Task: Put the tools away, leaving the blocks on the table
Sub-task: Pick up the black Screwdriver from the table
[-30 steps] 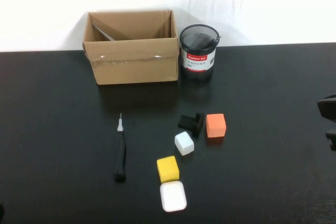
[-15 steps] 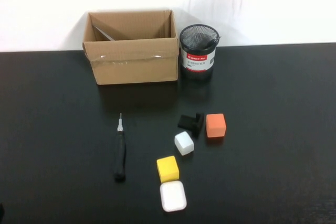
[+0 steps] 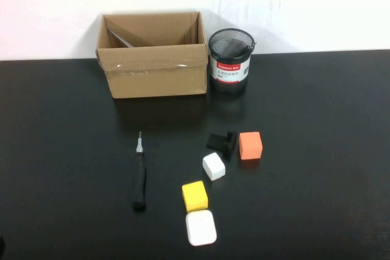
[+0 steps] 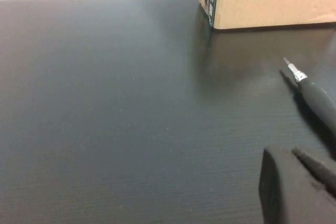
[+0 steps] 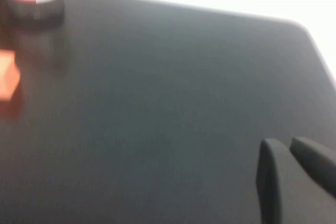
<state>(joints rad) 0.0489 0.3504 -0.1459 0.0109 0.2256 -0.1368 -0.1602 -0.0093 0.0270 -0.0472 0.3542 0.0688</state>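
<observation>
A black-handled screwdriver [image 3: 139, 178] lies on the black table [image 3: 317, 114], left of the blocks; it also shows in the left wrist view [image 4: 315, 95]. The orange cube [image 3: 250, 145], white cube [image 3: 214, 166], yellow cube [image 3: 194, 196] and flat white rounded square [image 3: 201, 228] sit at centre. The scissors and the probe are not clearly in view. A slim grey item [image 3: 122, 39] leans inside the box. My left gripper [image 4: 283, 153] is shut and empty, well left of the screwdriver. My right gripper [image 5: 284, 142] is shut and empty, far right of the orange cube [image 5: 8, 74].
An open cardboard box [image 3: 152, 68] stands at the back, with a black mesh cup [image 3: 231, 59] to its right. A small black object [image 3: 221, 142] lies beside the orange cube. Both arms are outside the high view.
The right arm, seen at the right edge a second ago, has withdrawn out of the high view. Nothing on the table has moved.
</observation>
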